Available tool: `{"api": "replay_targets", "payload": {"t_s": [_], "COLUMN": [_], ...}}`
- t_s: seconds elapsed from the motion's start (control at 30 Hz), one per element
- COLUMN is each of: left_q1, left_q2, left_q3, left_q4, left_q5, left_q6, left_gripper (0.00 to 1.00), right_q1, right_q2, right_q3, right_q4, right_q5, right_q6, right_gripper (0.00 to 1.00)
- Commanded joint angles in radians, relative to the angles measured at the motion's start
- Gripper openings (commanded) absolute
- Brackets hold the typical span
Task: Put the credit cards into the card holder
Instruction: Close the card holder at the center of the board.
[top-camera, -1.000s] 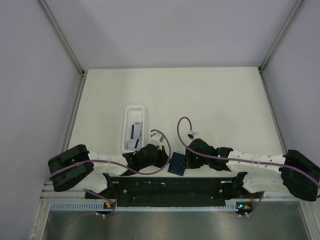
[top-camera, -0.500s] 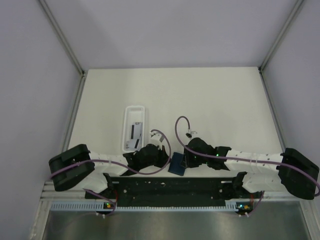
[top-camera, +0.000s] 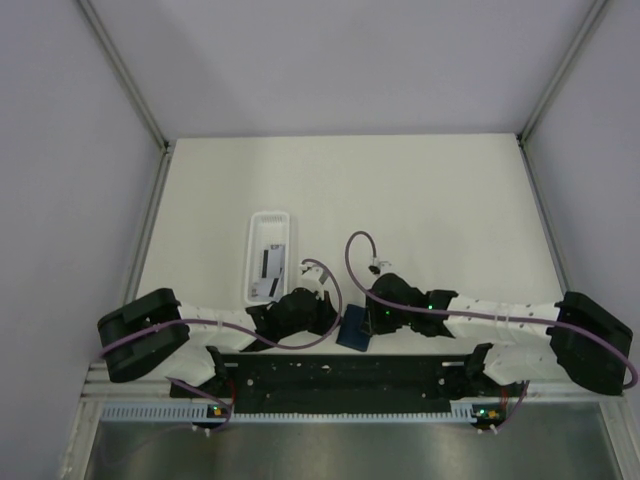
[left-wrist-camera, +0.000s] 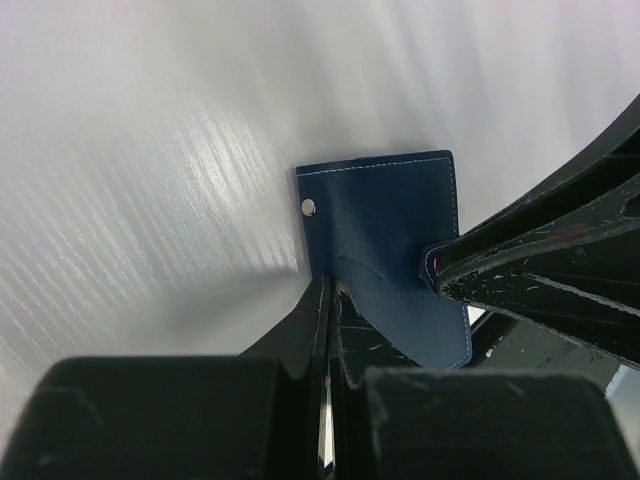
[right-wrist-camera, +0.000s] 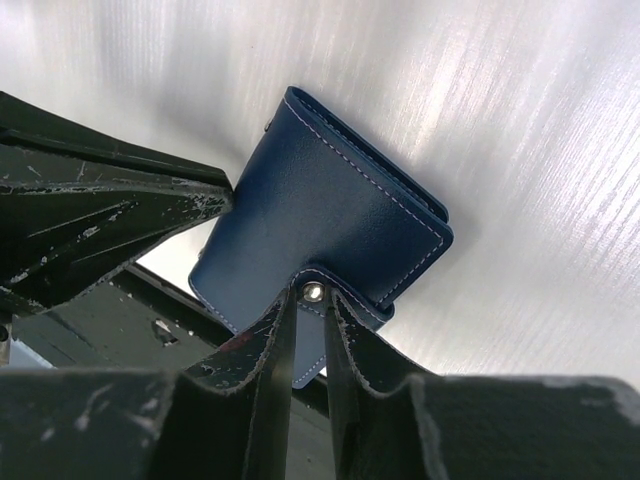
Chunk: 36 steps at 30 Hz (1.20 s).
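Observation:
The navy card holder (top-camera: 352, 329) sits at the table's near edge between my two grippers. In the left wrist view it (left-wrist-camera: 385, 230) is a blue flap with a pale snap stud (left-wrist-camera: 308, 207); my left gripper (left-wrist-camera: 333, 288) is shut on its near edge. In the right wrist view the holder (right-wrist-camera: 320, 215) is folded, and my right gripper (right-wrist-camera: 312, 300) is shut on its snap tab. From above, the left gripper (top-camera: 328, 320) and the right gripper (top-camera: 370, 322) meet at the holder. The credit cards (top-camera: 270, 262) lie in the white tray.
The long white translucent tray (top-camera: 268, 222) stands to the left of centre, just beyond the left gripper. The black base bar (top-camera: 340, 375) runs along the near edge under both arms. Grey walls enclose the table on three sides.
The right arm's elbow and cable have shifted slightly left. The card holder and the left gripper have stayed in place.

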Motion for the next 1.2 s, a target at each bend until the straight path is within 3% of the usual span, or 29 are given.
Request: {"api": "replay_targets", "payload": {"t_s": [0.0,0.7,1.17], "left_q1": [-0.007,-0.007,-0.007], "left_q2": [0.005,0.0,-0.011], "left_q3": [-0.005,0.011,0.006], "left_q4": [0.015,0.009,0.014], "left_q5": [0.019,0.031,0.036], "left_q6": [0.003,0.023,0.028], "left_gripper": [0.0,0.0,0.0], "right_q1": [-0.01,-0.011,-0.04], "right_q2": [0.04,0.316,0.44], "right_q3": [0.055,0.253,0.239], "right_q4": [-0.014,-0.278,-0.287], "right_q5": [0.022,0.024,-0.014], "right_q6": [-0.02,-0.055,-0.078], "right_gripper": [0.17,0.14,0.1]}}
